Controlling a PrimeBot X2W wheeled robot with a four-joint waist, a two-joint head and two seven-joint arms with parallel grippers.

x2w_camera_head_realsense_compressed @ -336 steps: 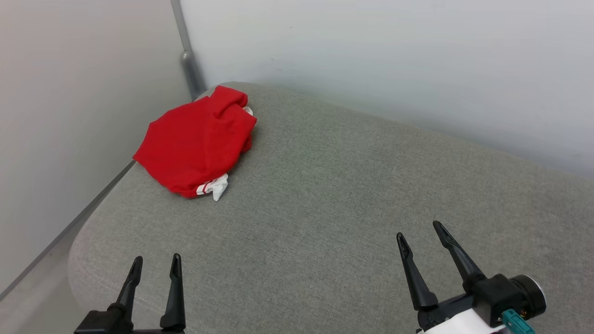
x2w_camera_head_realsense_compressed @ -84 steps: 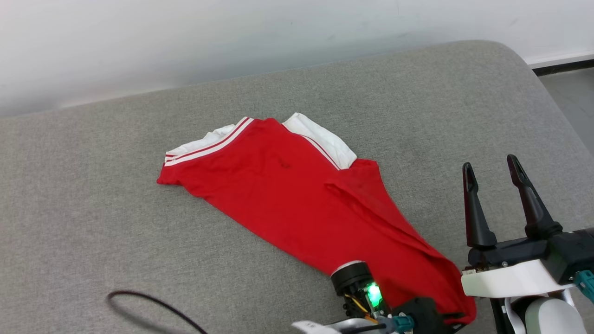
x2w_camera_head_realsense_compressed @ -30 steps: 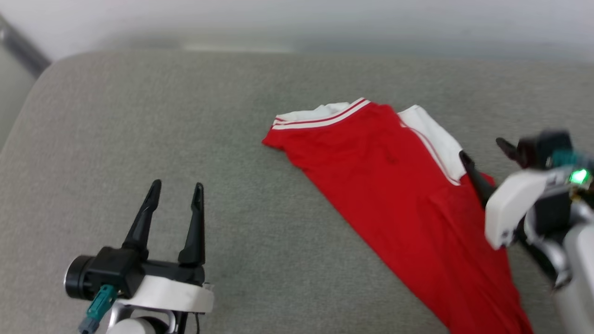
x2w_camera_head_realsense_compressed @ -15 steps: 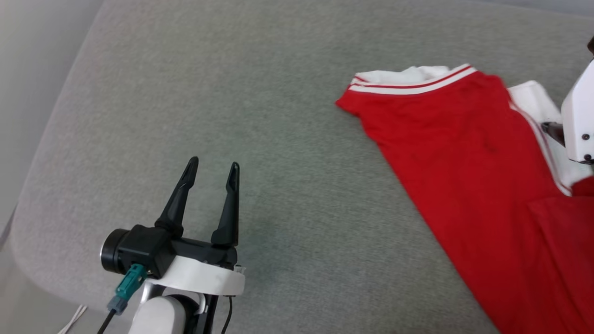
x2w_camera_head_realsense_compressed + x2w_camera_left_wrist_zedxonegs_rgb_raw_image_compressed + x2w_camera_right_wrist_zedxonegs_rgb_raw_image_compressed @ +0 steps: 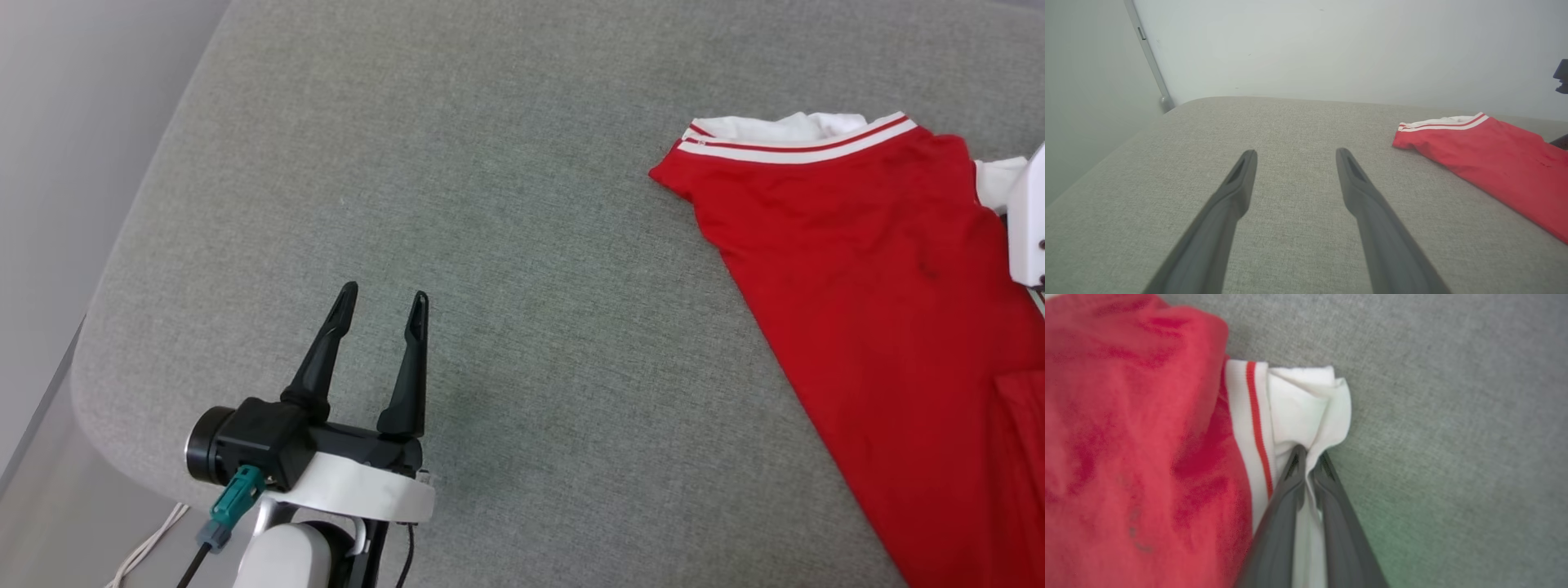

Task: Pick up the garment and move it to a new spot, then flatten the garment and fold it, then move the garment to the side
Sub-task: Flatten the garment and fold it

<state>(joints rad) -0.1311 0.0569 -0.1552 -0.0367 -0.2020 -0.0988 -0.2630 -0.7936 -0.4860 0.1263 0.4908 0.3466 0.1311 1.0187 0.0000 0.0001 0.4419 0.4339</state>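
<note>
On grey cushion [image 5: 531,204], toward its right side: garment [image 5: 857,269], red side up, partly spread, one fold lying over lower right, not yet flat. Over bare cushion, well apart from garment: left gripper [image 5: 384,291], released, fingers spread, holding nothing; likely parked ready to take the other shoulder. At garment's right edge: right gripper [image 5: 1310,455], clenched on bunched white sleeve [image 5: 1306,404], probably to tug it outward for flattening.

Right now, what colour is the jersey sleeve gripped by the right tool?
White sleeve, clearest in the right wrist view.
</note>
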